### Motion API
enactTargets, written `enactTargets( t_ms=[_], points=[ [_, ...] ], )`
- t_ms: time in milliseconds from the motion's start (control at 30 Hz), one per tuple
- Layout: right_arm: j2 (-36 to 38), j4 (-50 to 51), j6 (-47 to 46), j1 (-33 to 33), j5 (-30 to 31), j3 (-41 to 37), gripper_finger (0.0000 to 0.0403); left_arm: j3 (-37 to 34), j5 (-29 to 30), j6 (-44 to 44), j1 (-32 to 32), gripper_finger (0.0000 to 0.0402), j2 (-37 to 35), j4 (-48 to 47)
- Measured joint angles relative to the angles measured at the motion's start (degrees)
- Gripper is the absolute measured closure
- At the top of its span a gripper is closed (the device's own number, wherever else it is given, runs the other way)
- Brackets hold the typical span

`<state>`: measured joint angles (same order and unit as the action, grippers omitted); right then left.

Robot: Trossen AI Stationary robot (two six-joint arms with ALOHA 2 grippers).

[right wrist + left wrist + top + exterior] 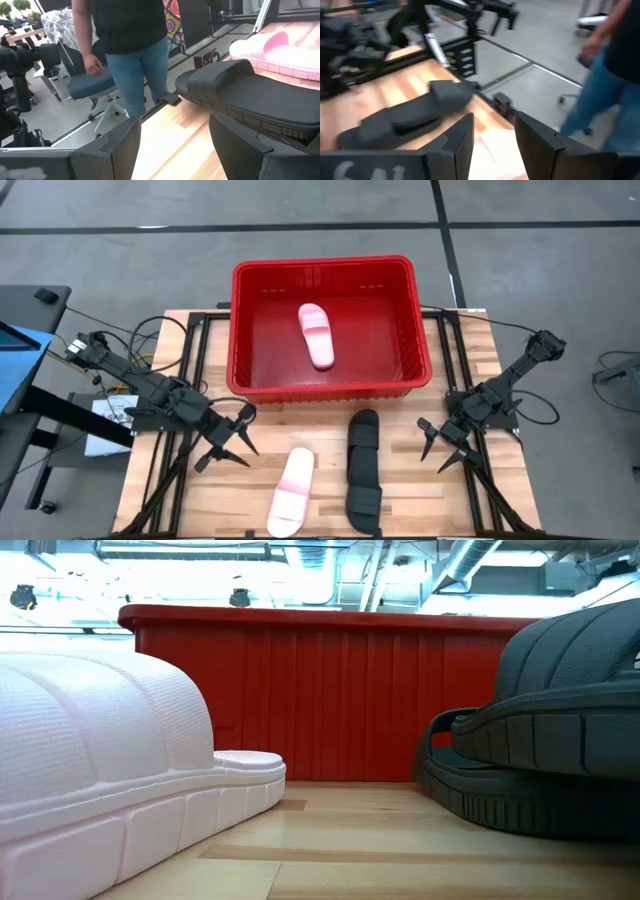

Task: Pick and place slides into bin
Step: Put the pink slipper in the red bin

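Glossy red plastic bin (pixel 330 385), matt textured foam-like slides (pixel 362 470), pale wood table (pixel 420 500).

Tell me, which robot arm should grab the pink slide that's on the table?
Probably the left. The left gripper hangs open just beside the pink slide on the table. The right gripper, also open, sits past the black slides, which lie between it and the pink one.
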<state>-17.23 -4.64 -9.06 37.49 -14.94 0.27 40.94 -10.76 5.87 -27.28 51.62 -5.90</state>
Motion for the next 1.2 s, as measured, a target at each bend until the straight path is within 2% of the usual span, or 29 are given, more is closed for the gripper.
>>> enactTargets(
  t_ms=[267,400,833,1100,1200],
  points=[
    [0.0,0.0,0.0,0.0,0.0,0.0,0.0177,-0.8,-8.1,5.4,0.0,0.0269,0.0,-1.4],
    [0.0,0.0,0.0,0.0,0.0,0.0,0.0177,-0.8,-9.6,5.5,0.0,0.0269,0.0,-2.1],
    [0.0,0.0,0.0,0.0,0.0,0.0,0.0177,-0.8,-7.8,6.8,2.6,0.0269,0.0,-2.4],
    [0.0,0.0,0.0,0.0,0.0,0.0,0.0177,-0.8,-4.8,13.0,2.8,0.0269,0.0,-2.3],
    [0.0,0.0,0.0,0.0,0.0,0.0,0.0177,-0.8,-1.7,13.3,2.8,0.0269,0.0,-2.1]
  ],
)
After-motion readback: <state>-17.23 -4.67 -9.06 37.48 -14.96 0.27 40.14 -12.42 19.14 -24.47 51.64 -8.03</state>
